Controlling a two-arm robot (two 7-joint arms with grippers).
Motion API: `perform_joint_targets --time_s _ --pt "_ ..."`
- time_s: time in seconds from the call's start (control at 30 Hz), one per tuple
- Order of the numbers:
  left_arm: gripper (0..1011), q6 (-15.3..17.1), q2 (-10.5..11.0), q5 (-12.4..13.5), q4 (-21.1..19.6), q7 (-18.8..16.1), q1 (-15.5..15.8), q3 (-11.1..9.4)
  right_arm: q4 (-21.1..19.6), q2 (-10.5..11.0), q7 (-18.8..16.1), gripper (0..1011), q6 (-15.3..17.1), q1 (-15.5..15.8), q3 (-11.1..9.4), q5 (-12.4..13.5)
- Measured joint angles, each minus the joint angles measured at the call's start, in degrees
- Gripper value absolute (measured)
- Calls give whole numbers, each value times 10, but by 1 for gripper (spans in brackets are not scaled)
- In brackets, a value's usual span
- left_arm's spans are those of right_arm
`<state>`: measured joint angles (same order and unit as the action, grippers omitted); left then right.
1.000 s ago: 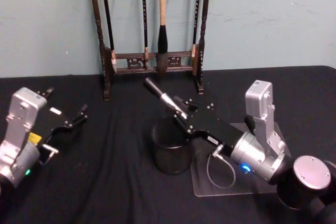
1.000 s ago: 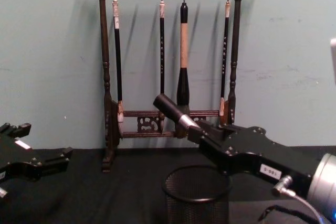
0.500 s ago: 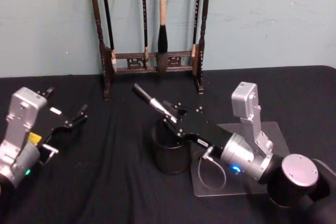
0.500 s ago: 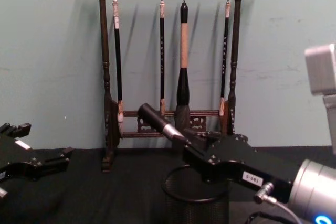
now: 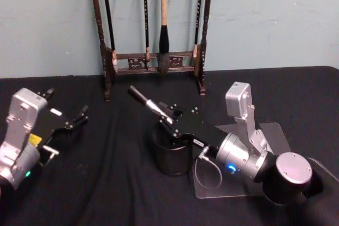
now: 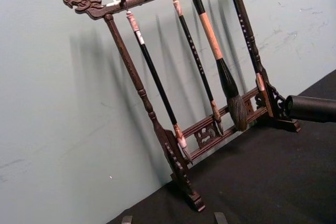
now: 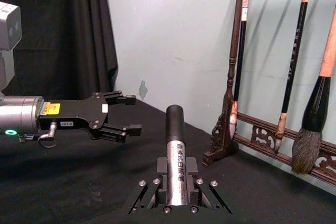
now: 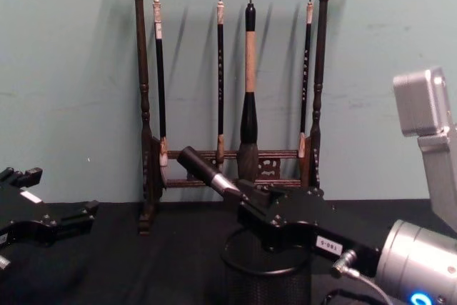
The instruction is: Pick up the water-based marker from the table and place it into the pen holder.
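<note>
Pen holder (image 5: 170, 161) sits nearest me on the black cloth, with my left gripper (image 5: 66, 133) parked well off to its left, fingers spread. Just above the holder's far rim my right gripper (image 5: 169, 124) is clamped on the water-based marker (image 5: 145, 102). The marker's long axis slants, black cap up and away toward my left and the brush rack (image 5: 153, 56). Its lower end is hidden; I judge it points into the cup, and I'm about to release it at this slant.
</note>
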<state>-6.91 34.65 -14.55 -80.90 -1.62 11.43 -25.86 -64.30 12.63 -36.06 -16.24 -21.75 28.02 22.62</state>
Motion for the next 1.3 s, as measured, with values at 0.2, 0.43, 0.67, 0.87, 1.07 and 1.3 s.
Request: perform_joint_targets --time_s 0.2,0.43,0.67,0.87,1.07,1.3 --pt "1009 0 0 0 0 0 0 0 1 0 5 210 0 -1 -1 -2" --pt "1009 0 0 0 0 0 0 0 1 0 5 209 0 -1 -1 -2" --pt "1009 0 0 0 0 0 0 0 1 0 5 237 0 -1 -1 -2" --pt "1009 0 0 0 0 0 0 0 0 0 5 421 0 -1 -1 -2" --pt "1009 0 0 0 0 0 0 0 0 0 4 603 0 0 -1 -2" --pt "1009 0 0 0 0 0 0 0 0 0 4 796 0 0 -1 -2"
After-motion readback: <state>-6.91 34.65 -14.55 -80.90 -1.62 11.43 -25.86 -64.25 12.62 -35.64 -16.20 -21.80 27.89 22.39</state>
